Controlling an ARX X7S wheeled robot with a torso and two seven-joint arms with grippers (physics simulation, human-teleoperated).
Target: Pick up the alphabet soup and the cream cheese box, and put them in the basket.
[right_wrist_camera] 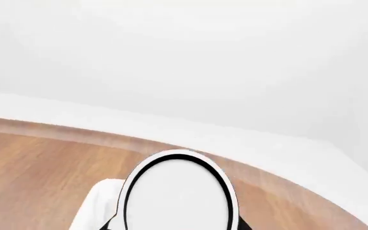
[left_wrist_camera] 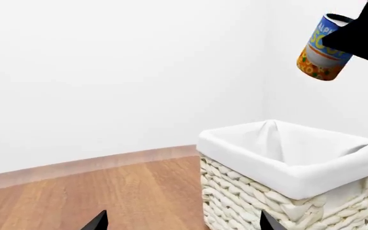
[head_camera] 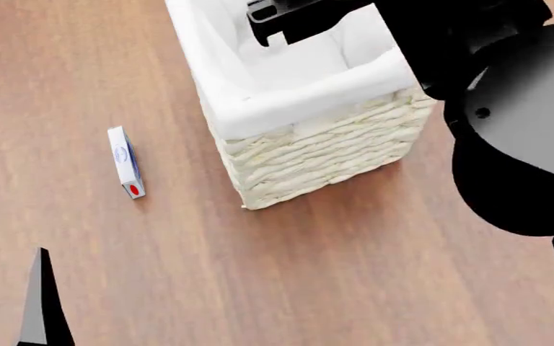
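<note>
We hold the blue-and-orange alphabet soup can (left_wrist_camera: 323, 48) pinched in our black right gripper (left_wrist_camera: 356, 40) above the cream-white woven wicker basket (left_wrist_camera: 286, 191), its left-hand neighbour's spread unreadable, and a tilted release could clip the rim, while the thin white cream cheese box (head_camera: 125, 162) waits on the floor.

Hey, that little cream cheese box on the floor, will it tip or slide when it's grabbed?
The cream cheese box looks thin and stands on a narrow edge, so a nudge probably topples it. It seems light, so it may skid on the smooth wooden floor.
</note>
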